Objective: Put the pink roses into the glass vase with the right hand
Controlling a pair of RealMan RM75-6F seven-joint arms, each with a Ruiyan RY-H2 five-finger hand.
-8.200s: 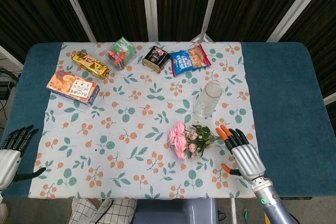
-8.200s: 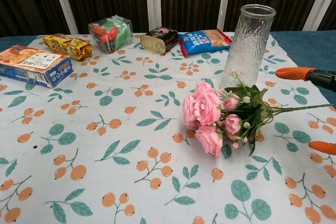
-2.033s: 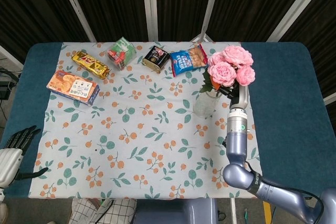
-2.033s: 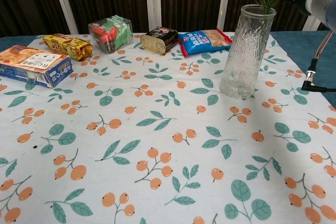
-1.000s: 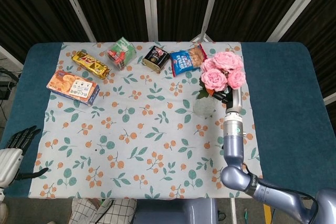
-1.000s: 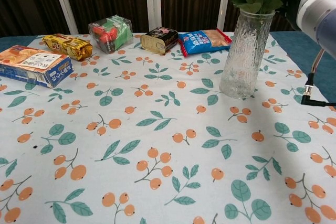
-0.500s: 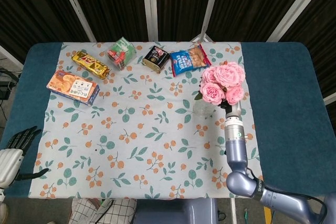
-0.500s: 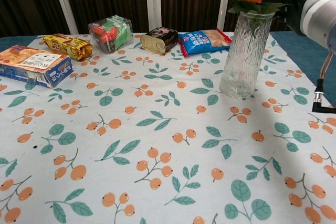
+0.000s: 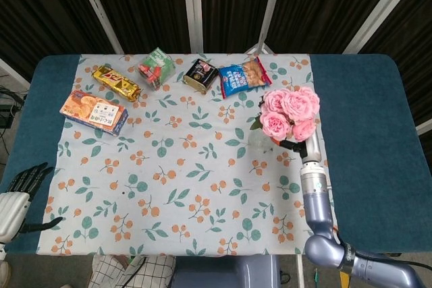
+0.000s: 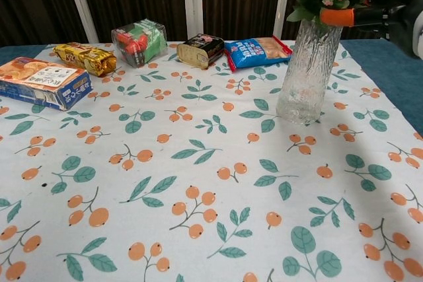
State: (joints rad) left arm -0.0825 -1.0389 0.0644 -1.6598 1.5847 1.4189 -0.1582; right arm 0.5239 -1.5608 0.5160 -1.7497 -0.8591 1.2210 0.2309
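Two robot hands: the right robot hand (image 10: pixel 390 8) sits at the upper right of the chest view, orange-tipped fingers (image 10: pixel 338 16) against the foliage just above the vase mouth; whether it grips the stems I cannot tell, since blooms and leaves hide the contact. The left robot hand (image 9: pixel 15 197) lies at the lower left corner of the head view, fingers spread, holding nothing.
Pink roses: the pink roses (image 9: pixel 289 114) stand in the glass vase (image 10: pixel 307 70), stems down in its mouth, blooms bunched above the rim (seen from the head camera they cover nearly all of the vase).
Vase place: right of centre on the floral cloth (image 9: pixel 169 166) over the blue desk (image 9: pixel 364 133), upright.
Far row: along the top of the cloth, left to right, an orange biscuit box (image 9: pixel 94 112), a gold snack bag (image 9: pixel 117 83), a clear box with red and green contents (image 9: pixel 156 67), a dark tin (image 9: pixel 200 73) and a blue snack bag (image 9: pixel 244 77).
In the way: the blue snack bag lies nearest the vase, behind it and apart.
Right arm: its grey forearm (image 9: pixel 316 197) rises from the lower edge of the head view to the bouquet.
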